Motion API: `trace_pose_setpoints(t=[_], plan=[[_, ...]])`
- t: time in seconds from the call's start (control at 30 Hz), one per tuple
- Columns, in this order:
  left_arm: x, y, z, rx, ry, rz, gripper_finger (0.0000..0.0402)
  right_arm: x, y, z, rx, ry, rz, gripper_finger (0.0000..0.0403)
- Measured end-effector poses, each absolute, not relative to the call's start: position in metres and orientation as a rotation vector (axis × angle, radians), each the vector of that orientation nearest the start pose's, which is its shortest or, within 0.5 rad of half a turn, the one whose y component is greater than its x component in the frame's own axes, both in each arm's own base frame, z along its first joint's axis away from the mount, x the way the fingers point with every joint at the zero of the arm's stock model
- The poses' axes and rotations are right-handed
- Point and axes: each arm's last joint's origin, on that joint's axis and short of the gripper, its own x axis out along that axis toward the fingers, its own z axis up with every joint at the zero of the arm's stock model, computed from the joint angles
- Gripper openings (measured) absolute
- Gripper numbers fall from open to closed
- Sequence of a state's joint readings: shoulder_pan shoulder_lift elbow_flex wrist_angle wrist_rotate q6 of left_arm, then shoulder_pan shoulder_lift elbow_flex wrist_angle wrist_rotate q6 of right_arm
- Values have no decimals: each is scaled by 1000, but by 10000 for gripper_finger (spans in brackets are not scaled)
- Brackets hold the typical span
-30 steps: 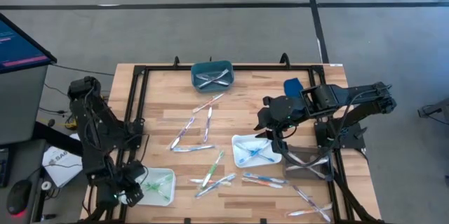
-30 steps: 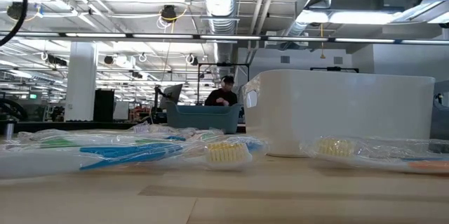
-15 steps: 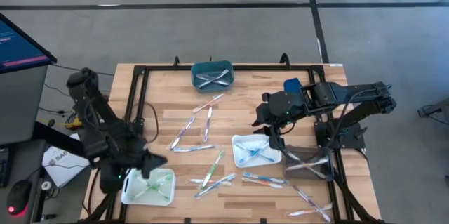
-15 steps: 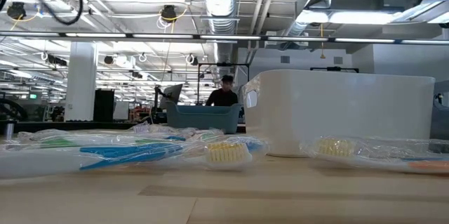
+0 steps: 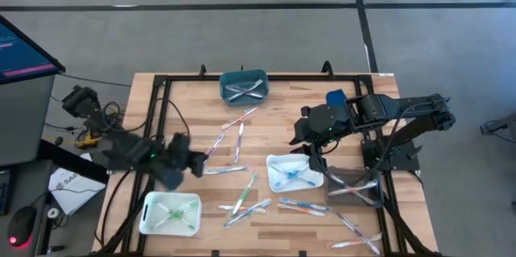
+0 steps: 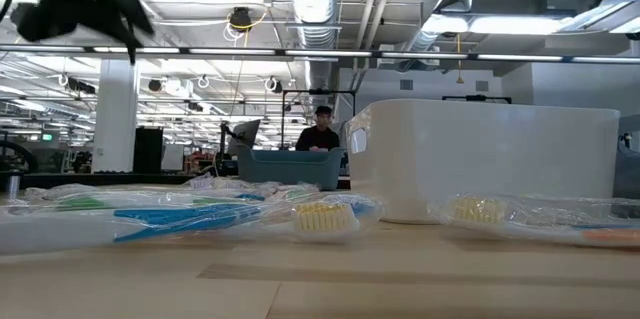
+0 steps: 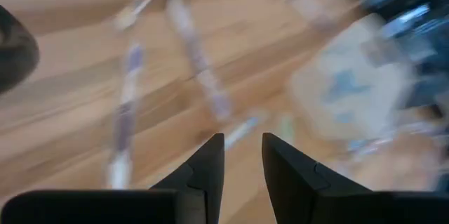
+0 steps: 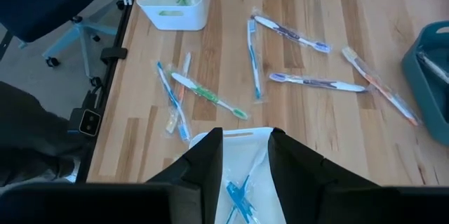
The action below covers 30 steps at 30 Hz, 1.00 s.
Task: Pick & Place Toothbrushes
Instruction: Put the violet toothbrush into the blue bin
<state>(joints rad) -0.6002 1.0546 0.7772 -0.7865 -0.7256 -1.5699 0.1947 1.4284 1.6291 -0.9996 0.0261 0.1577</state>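
**Left arm over the loose toothbrushes, next pick not yet made**

Above the table's left half, the left gripper is held over bare wood just beside a cluster of loose toothbrushes; its fingers are seen slightly apart and nothing is gripped between them. The right gripper is parked above the white tray holding blue brushes, its fingers parted and empty too. More toothbrushes are scattered nearby, and others already lie in the teal bin and the left white tray.

For a clean pick, one brush lying clear of its neighbours should be chosen, the fingers set across its handle, and the descent made only once motion is settled. The wrapping looks like slippery film, though this is hard to confirm.

No brand, label or legible writing can be made out.
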Motion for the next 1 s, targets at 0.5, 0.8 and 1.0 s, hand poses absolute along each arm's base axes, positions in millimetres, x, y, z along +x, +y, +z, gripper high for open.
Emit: trace_pose_setpoints(t=[0.5,0.8,1.0], plan=[[193,-11,198,-642,907,619,90,289,16,417,152,612,-24,109],[205,-7,170,-440,1077,630,105,290,-16,418,254,591,-153,109],[213,-3,152,-538,1182,611,163,289,-32,418,311,572,-218,109]])
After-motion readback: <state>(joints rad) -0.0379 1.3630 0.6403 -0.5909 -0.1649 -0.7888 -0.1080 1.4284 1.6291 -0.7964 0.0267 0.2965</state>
